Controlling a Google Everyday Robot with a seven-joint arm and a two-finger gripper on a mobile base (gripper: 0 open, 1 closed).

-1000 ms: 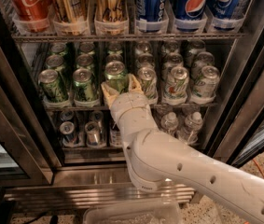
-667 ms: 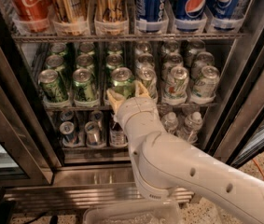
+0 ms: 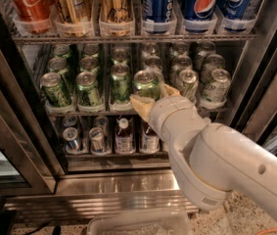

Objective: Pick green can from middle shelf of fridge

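Closely, hand [image 3: 153, 97] clasps green can [image 3: 146, 83], whitish cans [image 3: 187, 82] just beside.

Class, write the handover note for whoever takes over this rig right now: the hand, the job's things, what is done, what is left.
The hand is shut on the green can, gripping it low on its body.
The green can is held upright in front of the middle shelf, not yet out of the fridge.
Done: reach and grasp.
Left: carry the can away from the fridge.
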